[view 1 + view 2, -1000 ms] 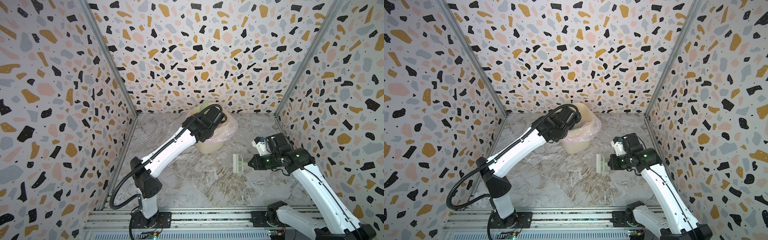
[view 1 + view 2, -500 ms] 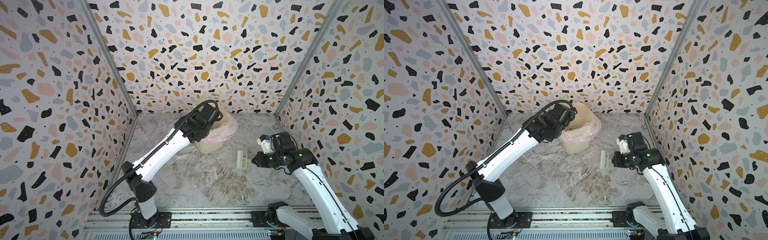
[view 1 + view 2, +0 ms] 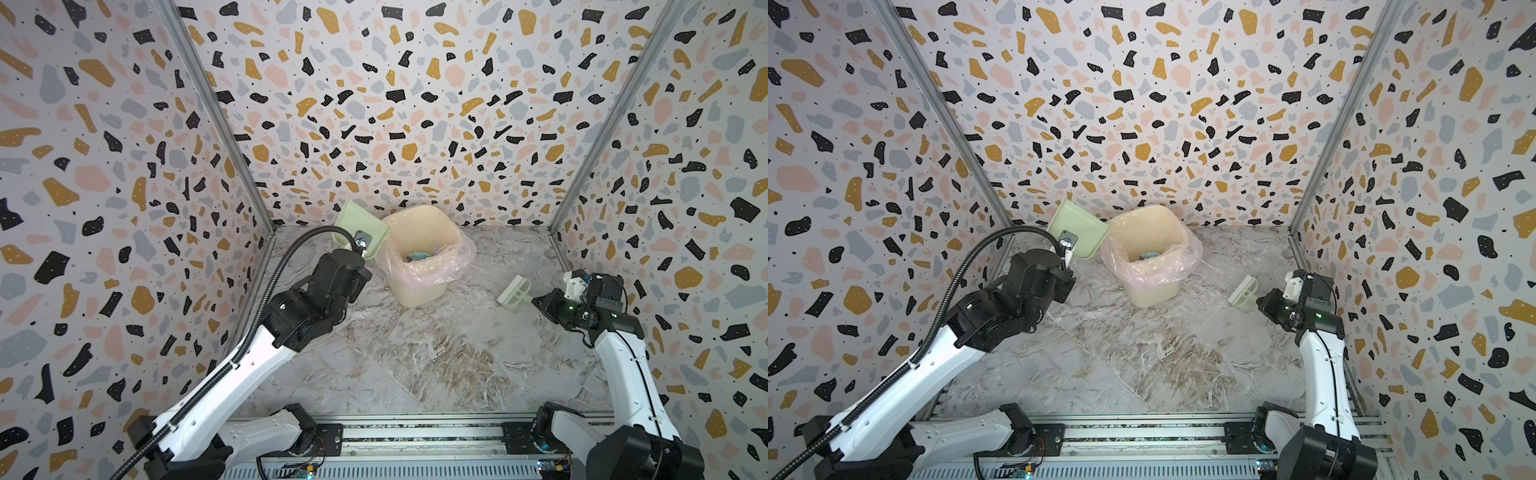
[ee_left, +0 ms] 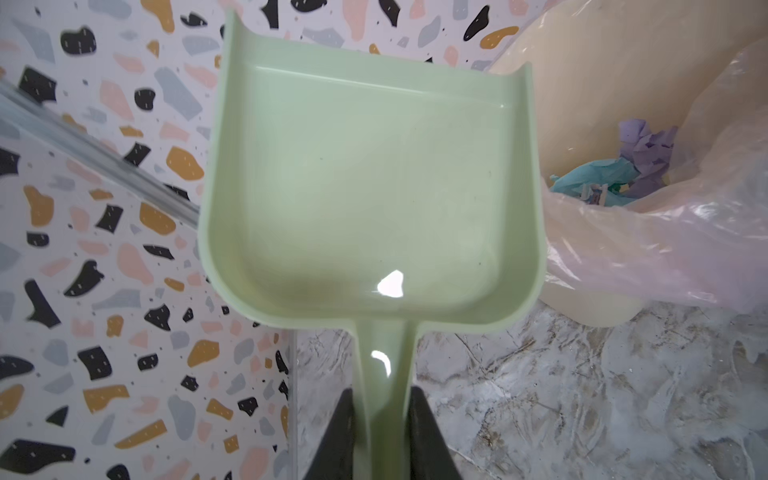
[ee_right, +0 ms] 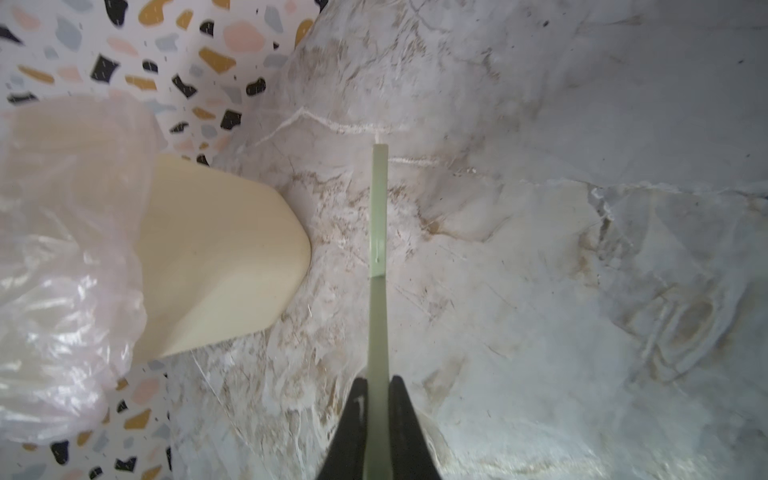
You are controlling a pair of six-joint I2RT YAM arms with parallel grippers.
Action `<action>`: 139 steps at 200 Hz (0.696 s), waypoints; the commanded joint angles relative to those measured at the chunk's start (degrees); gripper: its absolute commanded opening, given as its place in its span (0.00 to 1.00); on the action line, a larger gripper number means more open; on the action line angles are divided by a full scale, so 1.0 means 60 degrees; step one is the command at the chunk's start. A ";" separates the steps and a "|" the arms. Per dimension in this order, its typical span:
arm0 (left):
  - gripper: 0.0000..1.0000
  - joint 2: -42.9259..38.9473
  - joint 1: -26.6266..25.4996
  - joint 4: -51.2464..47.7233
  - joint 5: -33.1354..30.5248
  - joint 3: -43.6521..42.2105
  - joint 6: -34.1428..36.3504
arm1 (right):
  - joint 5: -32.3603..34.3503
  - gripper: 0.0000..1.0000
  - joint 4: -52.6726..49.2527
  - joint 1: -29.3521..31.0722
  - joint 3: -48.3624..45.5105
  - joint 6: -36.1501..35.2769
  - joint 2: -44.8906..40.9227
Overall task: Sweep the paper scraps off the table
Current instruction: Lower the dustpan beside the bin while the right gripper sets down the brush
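Beside the bin point(image 3: 415, 291): dustpan point(image 3: 353, 220) and brush point(image 3: 514, 293) both gripped, paper scraps point(image 3: 419, 254) inside.

Both top views show the left arm point(image 3: 257, 361) stretched toward the rear, holding the pale green dustpan tilted and aloft just beside the cream bin's rim, while the right arm point(image 3: 623, 365) is bent at the right side, its brush pointing toward the bin over the marble table point(image 3: 415, 365); the paper scraps lie at the bin's bottom. The left wrist view shows the left gripper point(image 4: 381, 401) clamped on the dustpan's handle, plus lavender, teal and printed scraps within the pink liner point(image 4: 665, 241). The right wrist view shows the right gripper point(image 5: 379, 384) pinched tight on the brush handle, the brush seen edge-on near the bin's outer wall.
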 commanded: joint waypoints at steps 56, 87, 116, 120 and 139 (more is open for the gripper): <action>0.00 -0.1229 0.0380 0.1939 0.1167 -0.3350 -0.2955 | -0.0670 0.00 0.3073 -0.0968 -0.2124 0.1646 -0.0006; 0.00 -0.1329 0.0460 0.2246 0.1332 -0.3811 -0.3221 | -0.0732 0.00 0.3503 -0.1234 -0.2901 0.1877 -0.0216; 0.00 -0.1389 0.0533 0.2285 0.1371 -0.3944 -0.3254 | -0.0661 0.00 0.3396 -0.1315 -0.3257 0.1888 -0.0251; 0.00 -0.1398 0.0541 0.2284 0.1390 -0.3967 -0.3264 | -0.0659 0.00 0.3316 -0.1329 -0.3275 0.1867 -0.0234; 0.00 -0.1458 0.0563 0.2321 0.1386 -0.4109 -0.3348 | -0.0613 0.10 0.2920 -0.1373 -0.3379 0.1806 -0.0297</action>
